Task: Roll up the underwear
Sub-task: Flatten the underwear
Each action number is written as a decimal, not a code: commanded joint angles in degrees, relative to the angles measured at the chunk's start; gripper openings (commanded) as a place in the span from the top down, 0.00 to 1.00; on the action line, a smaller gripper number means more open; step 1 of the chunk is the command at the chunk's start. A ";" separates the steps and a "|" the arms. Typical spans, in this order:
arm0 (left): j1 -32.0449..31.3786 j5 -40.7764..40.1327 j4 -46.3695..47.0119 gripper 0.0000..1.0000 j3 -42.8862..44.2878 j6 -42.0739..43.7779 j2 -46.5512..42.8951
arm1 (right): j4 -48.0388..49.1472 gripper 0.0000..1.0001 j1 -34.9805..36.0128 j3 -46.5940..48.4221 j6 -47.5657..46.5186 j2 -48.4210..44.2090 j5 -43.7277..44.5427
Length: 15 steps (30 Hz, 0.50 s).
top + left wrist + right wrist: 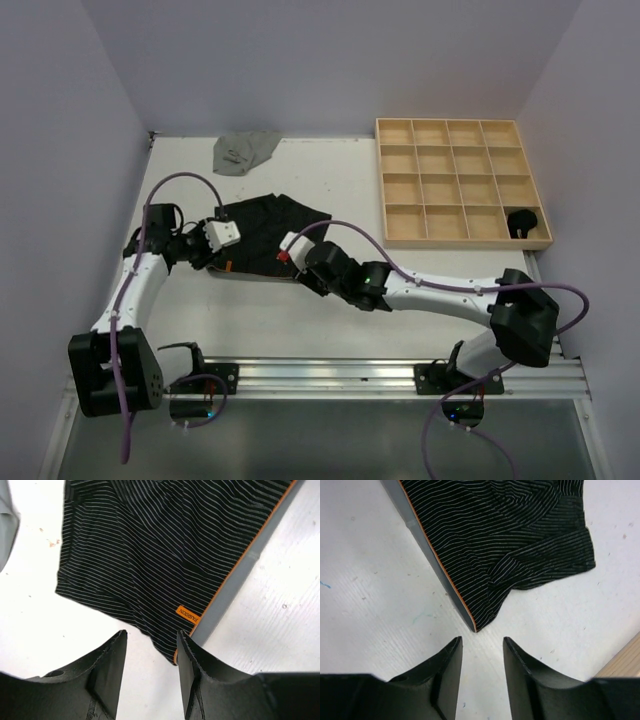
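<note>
Two grippers [151, 637] [482, 642], three underwear [265, 235] [243, 150] [522, 222], one tray [381, 180]

Left arm [135, 290]: rises from its base at the near left, folds at the elbow, then reaches inward to the right.
Left gripper [212, 256] [151, 645]: tilted downward, jaws parted, both dark fingers in the wrist view.
Right arm [450, 295]: runs low and long from its base at the near right, leftward.
Right gripper [303, 275] [481, 650]: angled down, jaws parted.
Spacing: grippers near each other, not touching.
</note>
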 commanded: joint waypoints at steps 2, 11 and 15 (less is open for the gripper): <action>2.90 3.48 -2.80 0.53 4.45 -10.34 1.89 | -7.02 0.61 -6.89 1.36 14.13 -1.77 -5.48; 12.20 12.25 -13.50 0.51 17.97 -22.49 23.69 | 4.22 0.60 -17.91 -6.89 46.58 -3.09 -15.77; 15.30 15.34 -18.00 0.44 21.15 -21.88 29.49 | 11.05 0.56 -19.49 -8.21 55.18 2.34 -20.68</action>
